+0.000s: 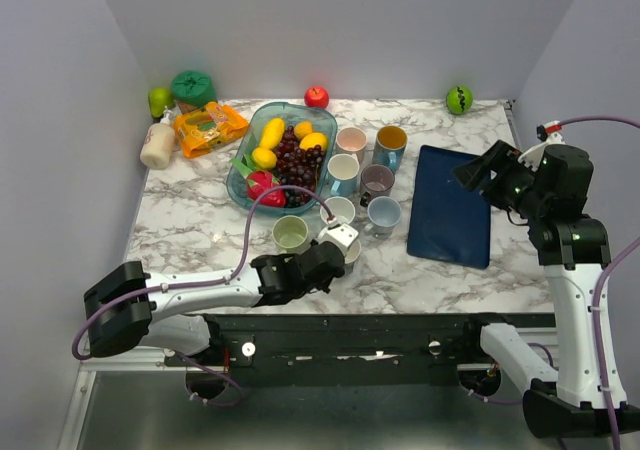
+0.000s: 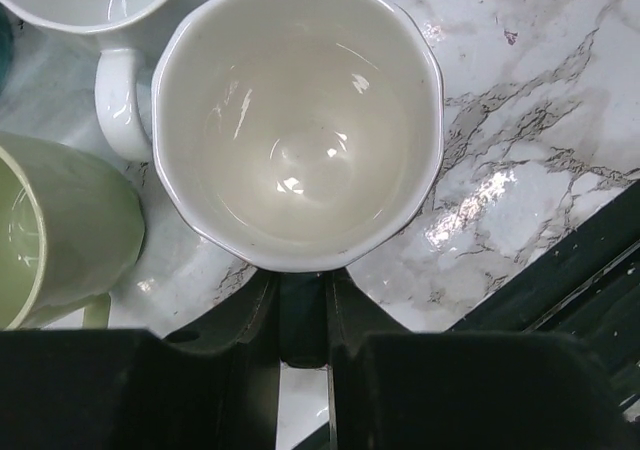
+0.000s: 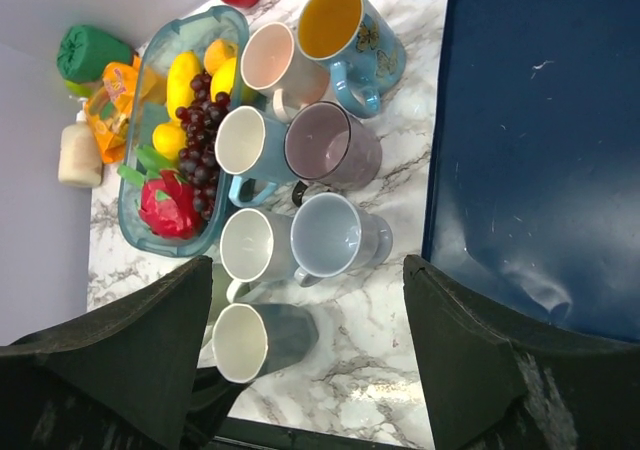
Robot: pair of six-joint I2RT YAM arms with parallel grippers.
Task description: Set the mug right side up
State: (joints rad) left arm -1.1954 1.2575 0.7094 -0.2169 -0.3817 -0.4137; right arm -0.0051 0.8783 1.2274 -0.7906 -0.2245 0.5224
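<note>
The mug [image 2: 295, 130] is grey outside and white inside. It stands with its mouth up on the marble near the front edge. It also shows in the top view [image 1: 350, 253] and in the right wrist view [image 3: 265, 340]. My left gripper [image 2: 302, 295] reaches its near side from above. Its fingers [image 2: 235, 320] are close together on a dark part of the mug, seemingly the handle. In the top view the left gripper [image 1: 335, 255] is right at the mug. My right gripper [image 3: 310, 370] is wide open and empty, held above the blue tray [image 1: 450, 205].
A pale green mug [image 2: 50, 230] and a white mug [image 2: 90, 0] stand close on the mug's left and far side. Several more upright mugs [image 1: 377, 180] stand behind. A fruit bin [image 1: 275, 155] sits at the back left. The table's black front edge [image 2: 590, 260] is near.
</note>
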